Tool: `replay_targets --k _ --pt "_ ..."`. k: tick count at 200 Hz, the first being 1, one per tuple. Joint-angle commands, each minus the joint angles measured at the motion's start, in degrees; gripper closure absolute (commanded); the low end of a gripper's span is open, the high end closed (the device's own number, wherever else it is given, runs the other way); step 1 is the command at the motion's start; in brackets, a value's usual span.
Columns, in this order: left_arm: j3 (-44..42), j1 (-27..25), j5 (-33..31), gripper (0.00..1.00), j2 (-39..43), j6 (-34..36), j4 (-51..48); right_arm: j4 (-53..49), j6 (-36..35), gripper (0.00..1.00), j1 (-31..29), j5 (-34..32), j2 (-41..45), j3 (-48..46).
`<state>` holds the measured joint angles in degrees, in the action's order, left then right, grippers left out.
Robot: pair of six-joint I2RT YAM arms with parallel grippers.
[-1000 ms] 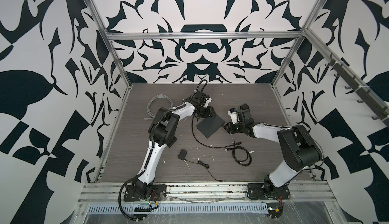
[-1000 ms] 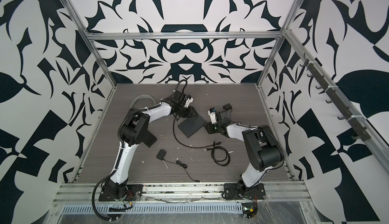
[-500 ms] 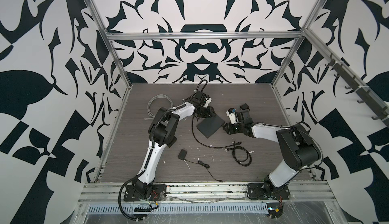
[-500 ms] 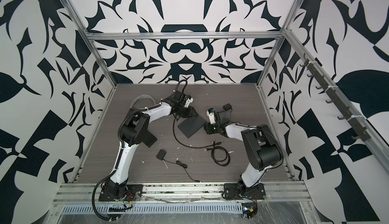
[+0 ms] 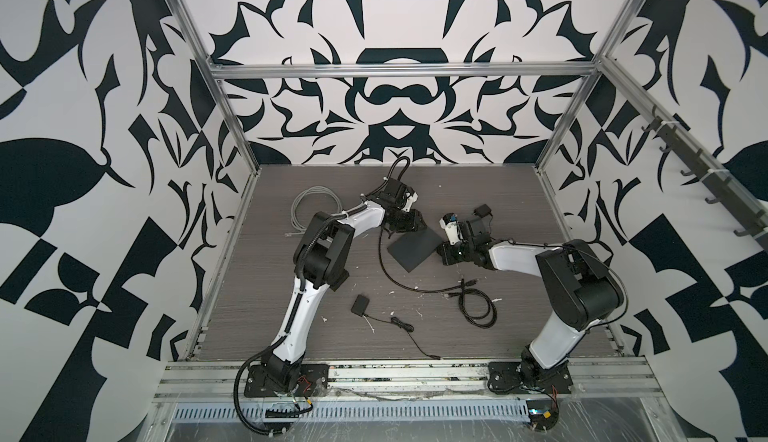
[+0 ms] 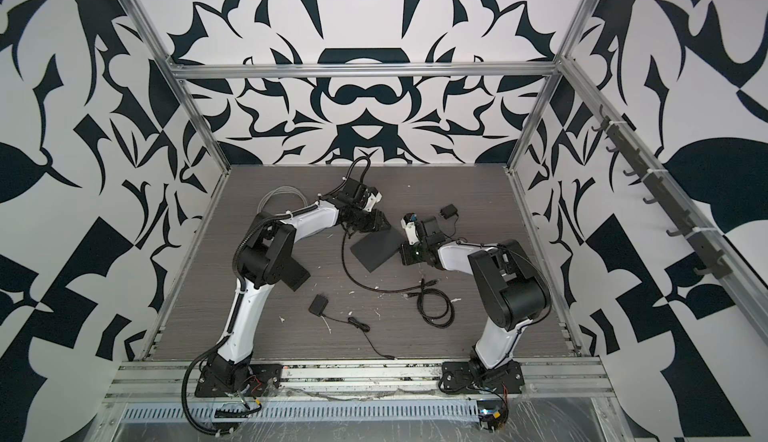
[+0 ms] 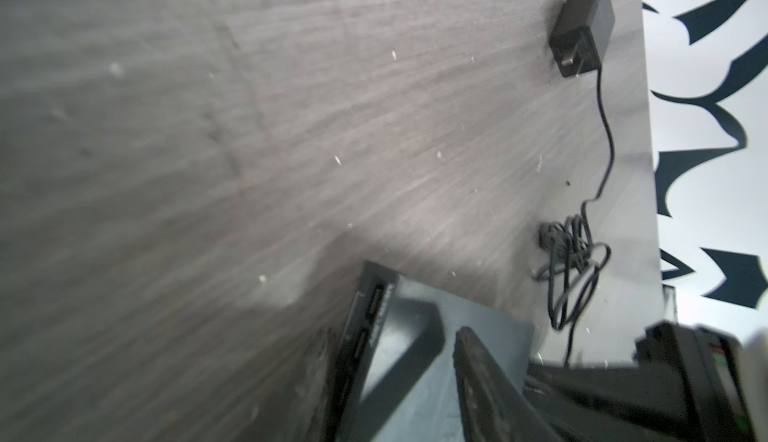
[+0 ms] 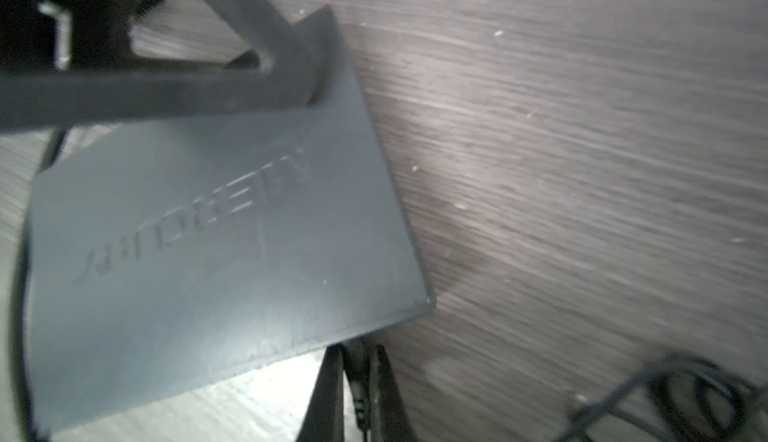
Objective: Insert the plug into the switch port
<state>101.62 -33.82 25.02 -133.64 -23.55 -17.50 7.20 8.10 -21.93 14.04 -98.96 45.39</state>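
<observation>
Your left pincer (image 5: 412,228) is part open around the far corner of the switch (image 8: 208,232). That is probably to brace it mid-surface (image 8: 582,128) between the arms, so a push won't slide it. Its ports (image 7: 376,298) line the side shown in the left wrist view. Your right pincer (image 8: 357,361) is pinched shut on the thin black plug (image 8: 359,394), tip leading, likely for a straight push. The plug sits just beside the switch's right corner, its tip touching the edge. No port shows from that wrist, so alignment looks undone.

Embossed lettering on switch (image 8: 216,211); upside down, blurred, unreadable
</observation>
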Motion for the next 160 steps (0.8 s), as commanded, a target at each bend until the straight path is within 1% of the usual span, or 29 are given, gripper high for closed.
replay_targets --k 1,14,42,55,83,105,132,147,160 --pt "3.2 -0.6 4.3 0.50 -2.2 2.1 -6.4 1.4 -0.3 1.00 -0.8 -1.7 -0.4 -0.3" --pt "4.7 -1.0 5.7 0.51 -3.5 2.7 -8.1 2.8 -1.2 1.00 -1.0 -1.6 -0.7 -0.2" --pt "7.1 -2.8 6.1 0.51 -6.1 6.3 -13.8 5.2 -3.7 1.00 -1.1 -0.4 -1.4 0.9" --pt "7.0 -3.3 7.9 0.52 -6.7 6.9 -14.6 6.0 -4.9 1.00 -1.1 -0.5 -1.9 1.9" --pt "5.8 -4.3 11.6 0.53 -7.3 5.6 -13.5 8.7 -6.3 1.00 -1.1 -1.2 -3.3 3.4" --pt "5.1 -5.9 12.4 0.53 -7.9 5.1 -13.1 13.4 -7.0 1.00 -1.1 0.0 -4.7 3.6" --pt "2.6 -8.1 15.4 0.54 -7.8 2.8 -9.9 18.7 -7.6 1.00 -1.3 2.6 -7.0 4.2" --pt "2.5 -9.6 16.3 0.55 -8.3 2.8 -9.7 15.7 -8.2 1.00 -1.2 4.8 -8.5 6.6" --pt "2.8 -10.6 16.9 0.55 -8.8 3.0 -10.2 15.3 -8.8 1.00 -1.3 6.3 -9.2 7.2"
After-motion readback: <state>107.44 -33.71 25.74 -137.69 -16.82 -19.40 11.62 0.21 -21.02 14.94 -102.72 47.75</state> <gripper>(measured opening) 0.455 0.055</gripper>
